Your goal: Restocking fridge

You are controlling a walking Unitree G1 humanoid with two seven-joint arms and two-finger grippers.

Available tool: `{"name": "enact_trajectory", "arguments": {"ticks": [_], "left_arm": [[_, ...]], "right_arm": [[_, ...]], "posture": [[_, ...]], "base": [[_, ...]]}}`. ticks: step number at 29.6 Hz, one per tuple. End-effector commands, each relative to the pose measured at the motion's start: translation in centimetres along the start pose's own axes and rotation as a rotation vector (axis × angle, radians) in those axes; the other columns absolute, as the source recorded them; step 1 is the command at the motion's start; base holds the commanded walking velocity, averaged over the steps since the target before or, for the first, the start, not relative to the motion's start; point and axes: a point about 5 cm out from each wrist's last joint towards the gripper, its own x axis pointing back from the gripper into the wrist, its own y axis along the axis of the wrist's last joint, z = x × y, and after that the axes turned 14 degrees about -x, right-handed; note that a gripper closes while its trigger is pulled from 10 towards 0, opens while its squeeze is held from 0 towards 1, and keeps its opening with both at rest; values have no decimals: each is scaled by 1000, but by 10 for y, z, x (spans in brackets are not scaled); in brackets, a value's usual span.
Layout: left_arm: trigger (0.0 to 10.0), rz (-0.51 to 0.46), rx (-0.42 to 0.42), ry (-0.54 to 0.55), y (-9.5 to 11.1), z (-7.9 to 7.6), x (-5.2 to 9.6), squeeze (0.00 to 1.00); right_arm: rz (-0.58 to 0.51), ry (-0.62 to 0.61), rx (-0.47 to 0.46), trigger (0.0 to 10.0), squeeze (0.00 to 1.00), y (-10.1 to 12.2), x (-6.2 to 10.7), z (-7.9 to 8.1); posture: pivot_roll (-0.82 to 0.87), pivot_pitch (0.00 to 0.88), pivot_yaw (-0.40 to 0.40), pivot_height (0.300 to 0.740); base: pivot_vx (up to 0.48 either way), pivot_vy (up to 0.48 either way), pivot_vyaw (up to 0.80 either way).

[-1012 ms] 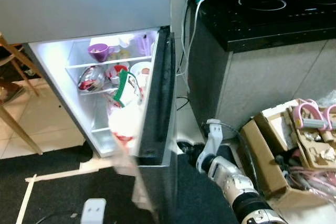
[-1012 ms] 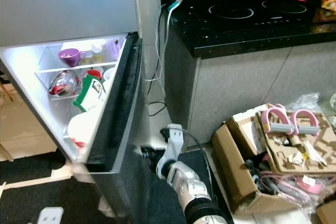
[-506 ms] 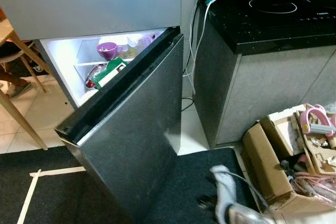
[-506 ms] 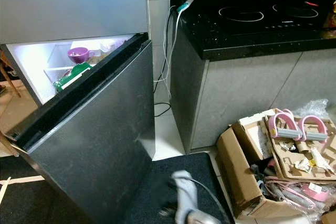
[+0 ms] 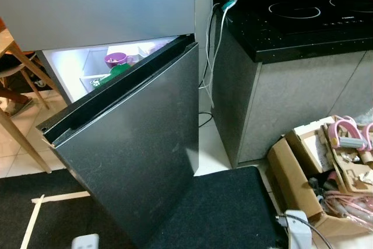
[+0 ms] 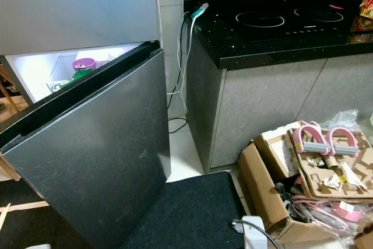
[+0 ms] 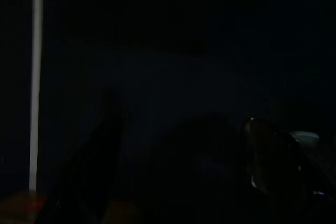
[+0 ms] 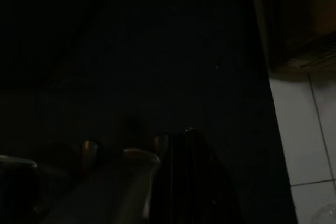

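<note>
About half open, the dark grey fridge door [image 5: 137, 144] stood at a wide angle in my left eye view, lit interior showing through the gap above its top edge. Inside, a purple cup [image 5: 115, 59] sat on a shelf with a green packet [image 5: 108, 75] just below it. Grey upper door [image 5: 96, 4] was closed above. White cables [image 5: 213, 39] hung between fridge and black hob counter [image 5: 291, 24]. Black mat [image 5: 221, 214] lay on the floor at the door's foot, cardboard boxes [image 5: 303, 167] with pink handles [image 5: 344, 132] to my right, wooden chair legs [image 5: 17, 115] to my left. My right arm [image 5: 297, 234] showed just its white wrist part at the bottom edge; a white bit of my left arm [image 5: 86, 241] showed low too. Right eye view: same scene, door [image 6: 93, 161] about half open, cup [image 6: 84, 63] visible in the gap. Left wrist view: very dark, left gripper [image 7: 178, 177] a vague shape, can't tell if jaws were spread or closed. Right wrist view: dark, right gripper [image 8: 157, 182] over the mat, pale floor tile [image 8: 304, 129] at one side; jaw state can't tell.
</note>
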Motion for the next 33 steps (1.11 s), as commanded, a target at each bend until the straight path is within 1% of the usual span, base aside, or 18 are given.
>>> {"name": "enact_trajectory", "arguments": {"ticks": [1,2,4,5,6,7,14,15,17,19,20,23,29,30,33], "left_arm": [[10000,19,-38,-20,-5,-3,1,0],[10000,20,-61,-34,0,-3,-1,0],[10000,24,-73,-40,2,-1,-2,0],[10000,28,-78,-44,6,4,-4,0],[10000,28,-78,-44,6,4,-4,0],[10000,32,-80,-48,12,12,-7,0],[10000,35,-82,-45,17,22,-8,0],[10000,30,-99,-59,19,20,-9,0],[10000,29,-104,-66,19,18,-9,0],[10000,16,-109,-92,20,1,-10,0],[10000,16,-109,-92,20,1,-10,0],[10000,5,-109,-108,22,-8,-10,0],[10000,-4,-123,-127,25,-16,-11,0],[10000,-12,-130,-132,26,-18,-12,0],[10000,-24,-134,-138,30,-19,-12,0]], "right_arm": [[-4,4,22,10000,0,-1,0,3],[0,0,28,10000,0,-4,0,3],[1,-7,30,10000,0,-6,0,4],[-6,-13,21,10000,0,-7,-1,4],[-6,-13,21,10000,0,-7,-1,4],[-20,-21,11,10000,0,-7,-1,4],[-37,-20,12,10000,0,-4,-1,4],[-46,-21,17,10000,0,-2,-1,4],[-49,-22,19,10000,0,-1,-1,4],[-53,-26,19,10000,0,0,-1,3],[-53,-26,19,10000,0,0,-1,3],[-55,-30,14,10000,0,0,-1,3],[-57,-45,8,10000,0,-1,0,-1],[-63,-62,-21,10000,0,-1,1,-4],[-66,-80,-27,10000,0,-2,2,-9]], "posture": [[-71,65,42,734],[-73,64,46,734],[-73,64,46,734],[-73,60,50,734],[-73,60,50,734],[-73,59,50,734],[-71,61,50,734],[-71,60,49,734],[-71,60,49,734],[-71,60,49,734],[-71,60,49,734],[-71,63,50,734],[-73,65,56,734],[-73,65,56,734],[-73,65,56,734]], "base": [[0,0,800],[0,0,800],[0,0,800],[0,0,800],[0,0,800],[0,0,800],[0,0,800],[0,0,800],[0,0,800],[0,0,800],[0,0,800],[0,0,800],[0,0,800],[0,0,0],[0,0,0]]}}
